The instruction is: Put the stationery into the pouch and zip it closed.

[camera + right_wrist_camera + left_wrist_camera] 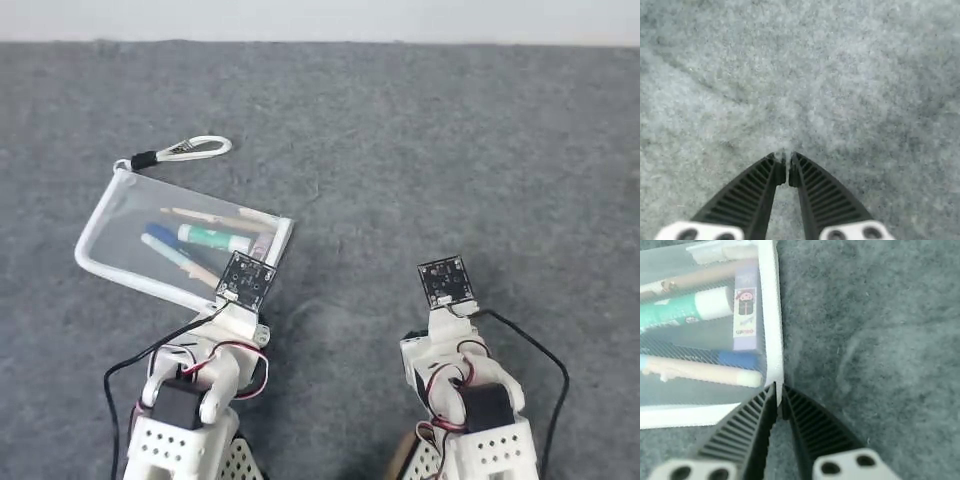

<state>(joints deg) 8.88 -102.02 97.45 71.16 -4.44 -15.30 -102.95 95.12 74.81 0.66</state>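
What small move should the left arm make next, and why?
Probably open the left gripper and lift off. The stationery lies inside the pouch, and the gripper is shut on its corner, at the white edge's end; whether it is fully zipped is unclear.

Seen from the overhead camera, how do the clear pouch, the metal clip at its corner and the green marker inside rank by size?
1. clear pouch: plainly the largest.
2-3. metal clip and green marker: they look about the same length, so I won't rank them.
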